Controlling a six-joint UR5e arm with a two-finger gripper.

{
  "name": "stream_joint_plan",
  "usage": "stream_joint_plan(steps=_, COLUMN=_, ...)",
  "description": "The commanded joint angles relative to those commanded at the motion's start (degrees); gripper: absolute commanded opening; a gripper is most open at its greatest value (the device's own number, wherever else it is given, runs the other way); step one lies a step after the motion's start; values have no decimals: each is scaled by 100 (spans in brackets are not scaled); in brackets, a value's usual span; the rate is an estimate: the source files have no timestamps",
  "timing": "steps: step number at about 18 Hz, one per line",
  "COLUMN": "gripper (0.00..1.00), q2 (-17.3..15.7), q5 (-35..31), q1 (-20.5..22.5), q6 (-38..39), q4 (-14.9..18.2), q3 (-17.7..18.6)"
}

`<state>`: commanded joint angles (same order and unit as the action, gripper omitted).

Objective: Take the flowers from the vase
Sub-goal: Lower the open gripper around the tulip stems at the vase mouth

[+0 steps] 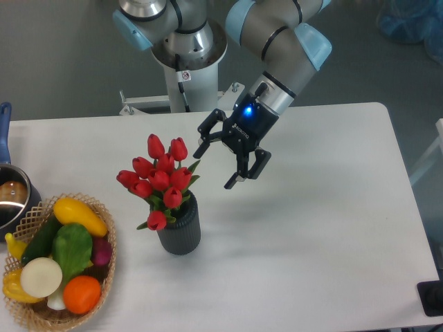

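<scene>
The flowers, a bunch of red tulips with green leaves, stand upright in the vase, a short dark grey ribbed cylinder on the white table. My gripper hangs just to the right of the blooms, above the table, tilted with its black fingers spread. It is open and holds nothing. Its left finger is close to the top right tulip without touching it. The stems are hidden inside the vase.
A wicker basket of colourful vegetables sits at the front left. A metal pot with a blue handle is at the left edge. The robot base stands behind the table.
</scene>
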<state>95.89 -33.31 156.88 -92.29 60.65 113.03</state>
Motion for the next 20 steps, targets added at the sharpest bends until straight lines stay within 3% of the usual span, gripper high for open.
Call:
stream_joint_plan(steps=11, gripper=100, q2=166, q5=105, q1=-140, q6=26, q4=9, q3=-35)
stream_joint_plan(steps=20, gripper=100, q2=360, q5=263, q1=-413, q6=227, q4=-176, q3=-123)
